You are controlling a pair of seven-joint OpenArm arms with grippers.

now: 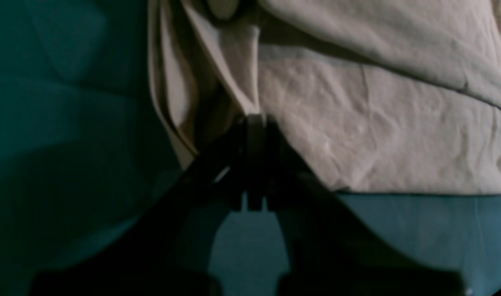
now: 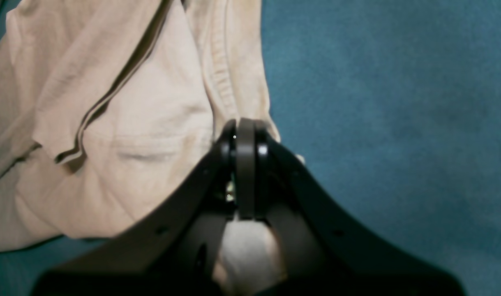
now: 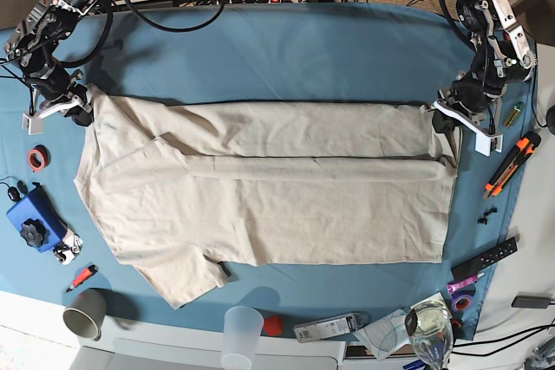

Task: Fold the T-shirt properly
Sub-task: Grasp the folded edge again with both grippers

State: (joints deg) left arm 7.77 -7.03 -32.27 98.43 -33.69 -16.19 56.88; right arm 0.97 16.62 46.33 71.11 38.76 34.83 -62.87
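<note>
The beige T-shirt (image 3: 260, 188) lies spread across the blue tablecloth, its far long edge folded over toward the middle. My left gripper (image 3: 444, 115) is shut on the shirt's far right corner; in the left wrist view the jaws (image 1: 255, 120) pinch a fold of beige cloth (image 1: 357, 123). My right gripper (image 3: 80, 98) is shut on the shirt's far left corner; in the right wrist view it (image 2: 244, 125) clamps the shirt (image 2: 131, 123) at a hemmed edge, with cloth showing between the jaws behind the tips. A sleeve (image 3: 186, 279) sticks out at the near left.
The blue tablecloth (image 3: 286, 49) covers the table. Left edge: red tape roll (image 3: 36, 159), blue device (image 3: 33, 218). Near edge: grey cup (image 3: 85, 313), clear cup (image 3: 243, 328), red piece (image 3: 273, 326), glass (image 3: 431, 325). Right edge: orange box cutter (image 3: 510, 162), black bar (image 3: 486, 257).
</note>
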